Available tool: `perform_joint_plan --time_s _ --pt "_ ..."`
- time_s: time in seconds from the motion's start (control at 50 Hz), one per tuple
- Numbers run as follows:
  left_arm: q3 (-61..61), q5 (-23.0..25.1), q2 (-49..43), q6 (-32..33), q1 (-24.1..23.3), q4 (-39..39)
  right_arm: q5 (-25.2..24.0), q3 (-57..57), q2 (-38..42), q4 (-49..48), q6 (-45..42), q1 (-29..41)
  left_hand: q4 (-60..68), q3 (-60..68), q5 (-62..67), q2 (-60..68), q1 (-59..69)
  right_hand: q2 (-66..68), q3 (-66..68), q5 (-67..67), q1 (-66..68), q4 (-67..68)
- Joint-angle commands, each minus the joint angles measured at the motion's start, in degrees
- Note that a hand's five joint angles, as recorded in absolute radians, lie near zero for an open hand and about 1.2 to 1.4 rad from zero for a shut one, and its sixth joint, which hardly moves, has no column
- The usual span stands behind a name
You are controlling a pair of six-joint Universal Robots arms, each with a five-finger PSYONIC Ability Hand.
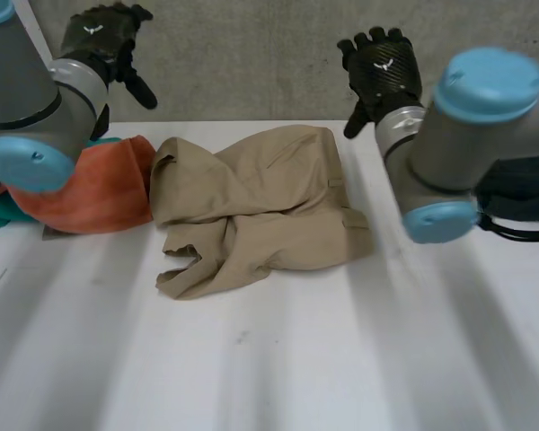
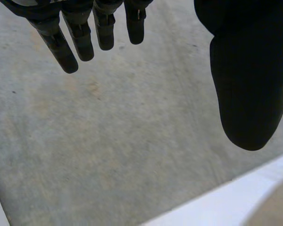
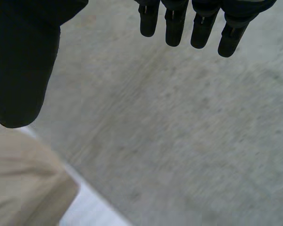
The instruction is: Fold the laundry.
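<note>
We are hovering our left hand (image 1: 103, 40) and right hand (image 1: 382, 67) above the far edge of the white tabletop (image 1: 296, 359), fingers (image 2: 80, 37) straight and gripping nothing, likely to keep clear of the crumpled tan fabric garment (image 1: 260, 206) lying mid-tabletop, just beside an orange cloth (image 1: 90, 193).

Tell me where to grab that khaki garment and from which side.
Probably its far right corner: that part of the khaki garment lies flat and clear on the white table, and the open right robot hand hovers just behind it. Come down from behind. The near left end is bunched; an orange cloth crowds the left side.
</note>
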Motion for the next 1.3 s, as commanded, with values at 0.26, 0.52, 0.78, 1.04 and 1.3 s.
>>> perform_joint_plan --time_s 0.26,0.52,0.78,1.04,1.3 --pt "-47.7 4.0 22.9 12.0 -10.3 -9.9 -22.5 23.6 -10.9 30.1 -14.2 -9.6 30.4 29.8 28.8 30.2 31.1 28.4 28.2 27.3 27.6 27.9" --pt "-47.3 2.4 11.6 13.0 -8.6 -6.7 -24.6 30.8 -6.6 13.5 -14.4 -8.4 18.2 17.5 16.6 17.9 18.9 27.7 27.6 26.6 26.9 27.3" --pt "-36.6 -2.7 1.6 17.5 -6.6 -3.5 -21.9 24.1 4.4 -0.8 -9.6 -5.4 3.7 3.1 2.1 3.5 4.4 21.5 21.3 20.4 20.7 21.0" --pt "-30.6 -4.1 -3.8 25.3 -6.8 0.5 -14.6 13.6 13.2 -3.4 -8.6 -3.4 6.9 6.2 5.3 6.6 7.6 43.8 43.6 42.7 43.0 43.3" --pt "-29.1 -5.3 -6.4 32.0 -7.8 12.1 -14.1 17.4 5.6 -2.2 -5.9 -3.4 68.6 67.9 67.0 68.3 69.3 68.3 68.1 67.2 67.5 67.8"
